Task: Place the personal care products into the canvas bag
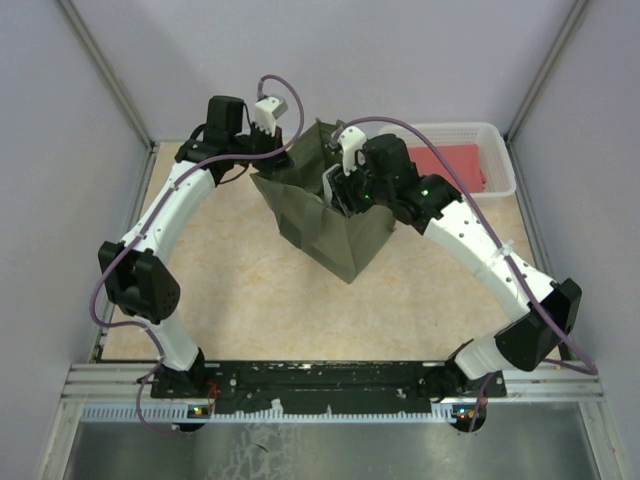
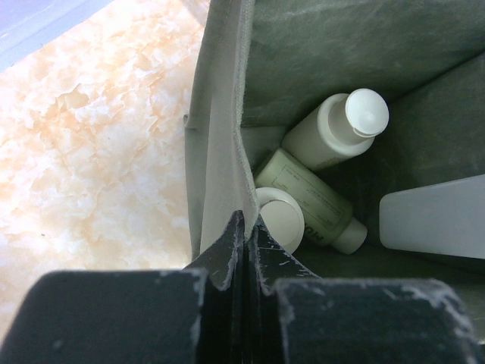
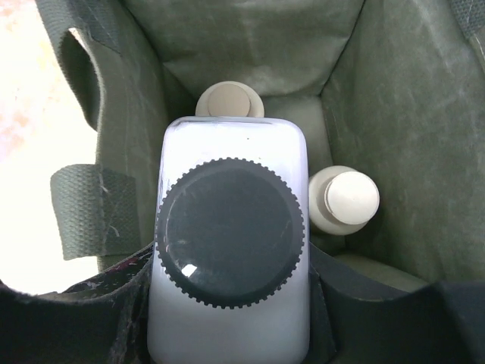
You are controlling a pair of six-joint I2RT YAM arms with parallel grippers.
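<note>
Desk (image 1: 230, 290): its mottled beige top is what you see under everything; the sides are partly covered by the arms
Canvas bag (image 1: 345, 235): it stands on the desk between the two arms; from overhead the right arm hides its inside from you
Mesh basket (image 1: 497, 165): far right corner, partly behind the right arm, with the red cloth (image 1: 455, 165) in it
Left tool (image 2: 244, 231): fingers pressed together on the bag's rim, pinching the fabric
Right tool (image 1: 347, 192): inside the bag's mouth, clamped on the white bottle (image 3: 231, 235); the bottle's dark ribbed cap faces you and shows no writing
Cream-capped bottle (image 2: 337, 129): standing on the bag floor
Pale cylinder (image 2: 311, 201): lying beside it; you can see faint print, too small to read
Second cream cap (image 2: 279, 216): its body is hidden from you by the left tool
</note>
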